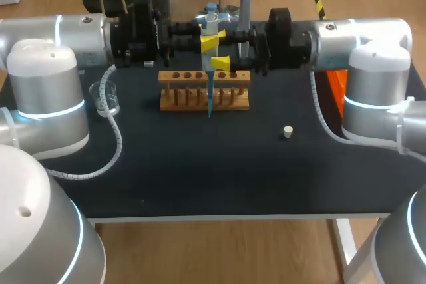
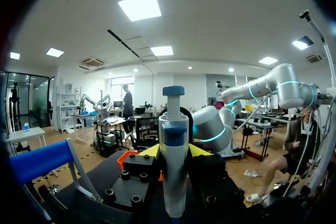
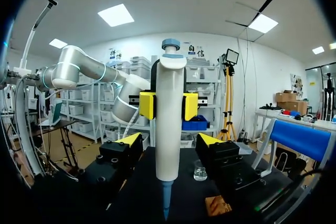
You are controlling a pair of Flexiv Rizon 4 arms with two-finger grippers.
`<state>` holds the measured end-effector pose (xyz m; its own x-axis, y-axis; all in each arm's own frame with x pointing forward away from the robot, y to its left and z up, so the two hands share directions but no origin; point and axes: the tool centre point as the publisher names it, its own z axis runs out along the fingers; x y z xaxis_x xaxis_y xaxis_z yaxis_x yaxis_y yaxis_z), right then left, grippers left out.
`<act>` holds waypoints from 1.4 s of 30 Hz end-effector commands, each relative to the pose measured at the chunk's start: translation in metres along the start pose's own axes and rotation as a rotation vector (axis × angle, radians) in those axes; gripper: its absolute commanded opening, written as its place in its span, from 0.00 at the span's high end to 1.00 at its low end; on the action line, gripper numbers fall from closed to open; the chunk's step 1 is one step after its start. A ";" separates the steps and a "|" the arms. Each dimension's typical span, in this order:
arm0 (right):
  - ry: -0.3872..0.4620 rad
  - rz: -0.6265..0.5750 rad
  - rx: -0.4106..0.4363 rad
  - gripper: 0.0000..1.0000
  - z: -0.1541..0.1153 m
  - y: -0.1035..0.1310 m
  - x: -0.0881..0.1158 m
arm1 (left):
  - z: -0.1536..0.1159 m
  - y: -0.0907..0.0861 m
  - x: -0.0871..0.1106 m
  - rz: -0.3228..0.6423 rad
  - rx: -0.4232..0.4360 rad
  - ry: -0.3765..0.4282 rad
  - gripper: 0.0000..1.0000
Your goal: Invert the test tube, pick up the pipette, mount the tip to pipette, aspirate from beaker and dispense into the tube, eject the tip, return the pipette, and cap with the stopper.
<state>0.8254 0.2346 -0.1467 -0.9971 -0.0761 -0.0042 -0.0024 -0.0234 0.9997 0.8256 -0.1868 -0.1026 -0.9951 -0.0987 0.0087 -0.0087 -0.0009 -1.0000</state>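
Table (image 1: 200, 177): black, matte top.
Rack (image 1: 174, 98): wooden, mid-table; holes' contents unclear.
Beaker (image 1: 105, 98): clear glass, at 9 o'clock from rack; contents unclear.
Stopper (image 1: 287, 132): white, at 4 o'clock from rack.
Pipette (image 1: 211, 21): upright above rack, tip down.
Left gripper (image 2: 174, 150): clamped on pipette body.
Right gripper (image 3: 169, 140): spread wide, flanking pipette, not touching.

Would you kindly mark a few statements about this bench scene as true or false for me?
1. The pipette stands upright. True.
2. The left end effector is empty. False: it is shut on the pipette.
3. The stopper caps a tube. False: it sits on the table, apart from the wooden rack.
4. The right end effector is open. True.
5. The beaker stands in the rack. False: it stands on the table beside the left arm.
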 end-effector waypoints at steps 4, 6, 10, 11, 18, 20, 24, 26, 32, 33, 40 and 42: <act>0.006 -0.002 0.002 0.38 0.009 0.001 -0.001 | 0.001 0.000 0.001 0.001 0.002 -0.004 1.00; 0.008 -0.002 0.002 0.39 0.011 0.001 -0.001 | 0.001 0.000 0.001 0.001 0.002 -0.004 1.00; 0.012 -0.001 0.004 0.40 0.014 0.001 0.000 | 0.001 0.000 0.001 0.001 0.002 -0.004 1.00; 0.012 -0.001 0.004 0.42 0.014 0.001 0.000 | 0.001 0.000 0.001 0.001 0.002 -0.004 1.00; 0.016 -0.004 0.001 0.47 0.017 0.003 -0.001 | 0.001 0.000 0.001 0.001 0.002 -0.004 1.00; 0.019 -0.005 0.000 0.51 0.017 0.003 0.000 | 0.001 0.000 0.001 0.001 0.002 -0.004 1.00; 0.025 -0.003 0.002 0.54 0.018 0.003 0.000 | 0.001 0.000 0.001 0.001 0.002 -0.004 1.00; 0.028 -0.003 0.002 0.55 0.018 0.003 0.000 | 0.001 0.000 0.001 0.001 0.002 -0.004 1.00; 0.036 -0.004 0.002 0.65 0.018 0.003 0.000 | 0.001 0.000 0.001 0.001 0.002 -0.004 1.00; 0.037 -0.004 0.002 0.69 0.018 0.004 0.000 | 0.001 0.000 0.001 0.001 0.002 -0.004 1.00; 0.046 -0.006 0.000 1.00 0.018 0.005 0.001 | 0.001 0.000 0.001 0.001 0.002 -0.004 1.00; 0.049 -0.006 -0.001 1.00 0.017 0.006 0.001 | 0.001 0.000 0.001 0.001 0.002 -0.004 1.00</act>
<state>0.8217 0.2525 -0.1416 -0.9928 -0.1195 -0.0111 -0.0081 -0.0255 0.9996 0.8256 -0.1868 -0.1021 -0.9951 -0.0988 0.0079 -0.0077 -0.0023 -1.0000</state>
